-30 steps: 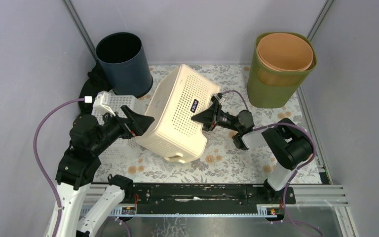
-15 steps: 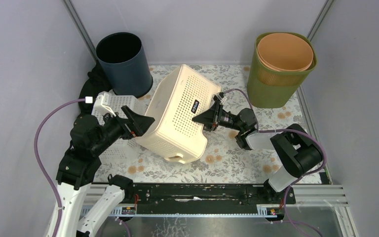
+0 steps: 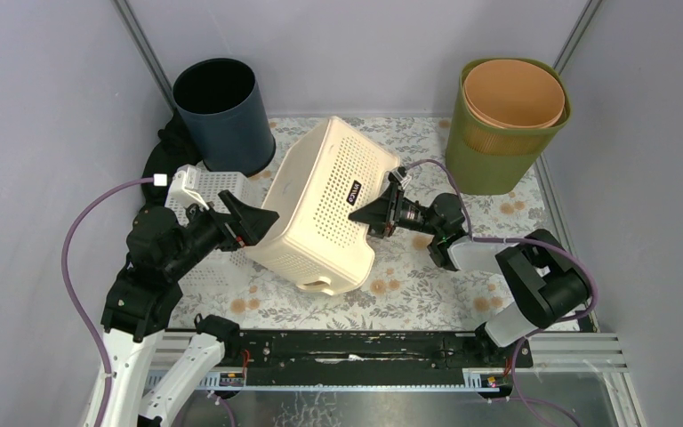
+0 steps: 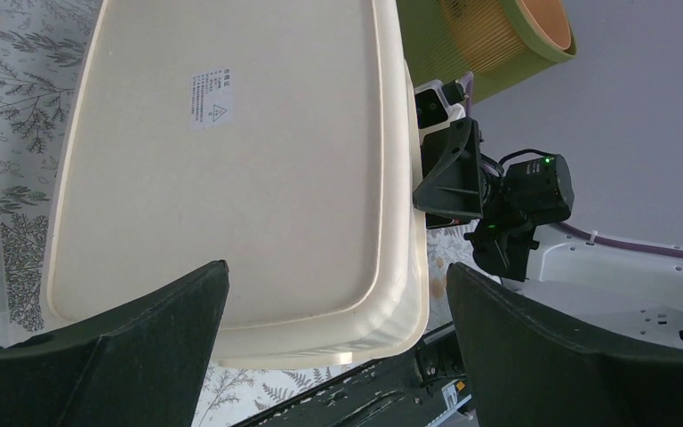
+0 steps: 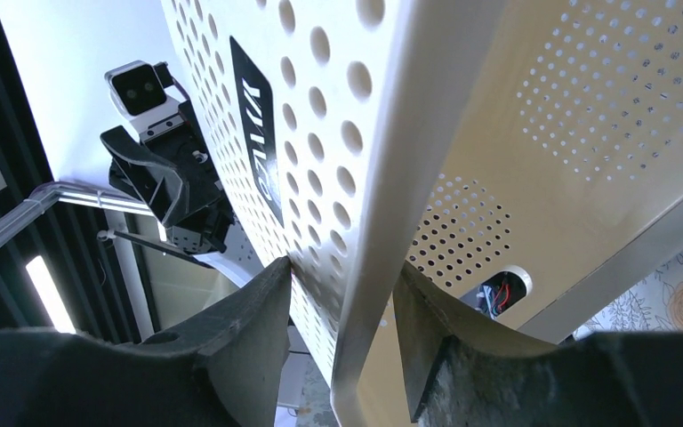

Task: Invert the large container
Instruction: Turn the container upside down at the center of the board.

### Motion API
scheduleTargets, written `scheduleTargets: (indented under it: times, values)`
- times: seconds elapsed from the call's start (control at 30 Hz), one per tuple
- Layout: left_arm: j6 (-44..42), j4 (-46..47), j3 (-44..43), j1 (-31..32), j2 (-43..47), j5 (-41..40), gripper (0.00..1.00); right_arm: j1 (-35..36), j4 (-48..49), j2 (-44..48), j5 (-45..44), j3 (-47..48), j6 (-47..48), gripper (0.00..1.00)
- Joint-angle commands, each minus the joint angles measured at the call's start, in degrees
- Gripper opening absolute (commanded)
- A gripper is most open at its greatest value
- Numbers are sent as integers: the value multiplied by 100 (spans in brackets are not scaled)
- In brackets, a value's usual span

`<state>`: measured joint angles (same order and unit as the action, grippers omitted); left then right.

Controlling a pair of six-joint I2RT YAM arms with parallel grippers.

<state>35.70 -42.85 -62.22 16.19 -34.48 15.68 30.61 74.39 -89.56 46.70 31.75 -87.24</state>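
Swinging outward, right arm elbow [image 3: 547, 285]; right fingers [image 5: 231, 356] apparently grasping large container [image 3: 320, 209] rim; left fingers [image 4: 124, 356] released.

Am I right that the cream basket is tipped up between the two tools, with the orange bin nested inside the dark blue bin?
Not quite: the top external view shows the orange bin nested inside the green bin. The cream basket is tipped up between the left tool and right tool.

The large container [image 3: 320, 222] is smooth, perforated cream plastic; the tablecloth [image 3: 409, 286] is matt floral print.
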Motion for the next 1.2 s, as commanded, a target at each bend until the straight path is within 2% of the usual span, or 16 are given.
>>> scheduleTargets:
  times: [0.0,0.83,1.17]
  values:
    - [-2,372,54,17,-15,152,100,-50,-759,49,250,-181,430,51]
    - [64,434,237,18,64,175,100,-392,-899,306,270,-553,582,51]
    - [76,444,254,19,65,181,100,-539,-900,418,270,-647,585,47]
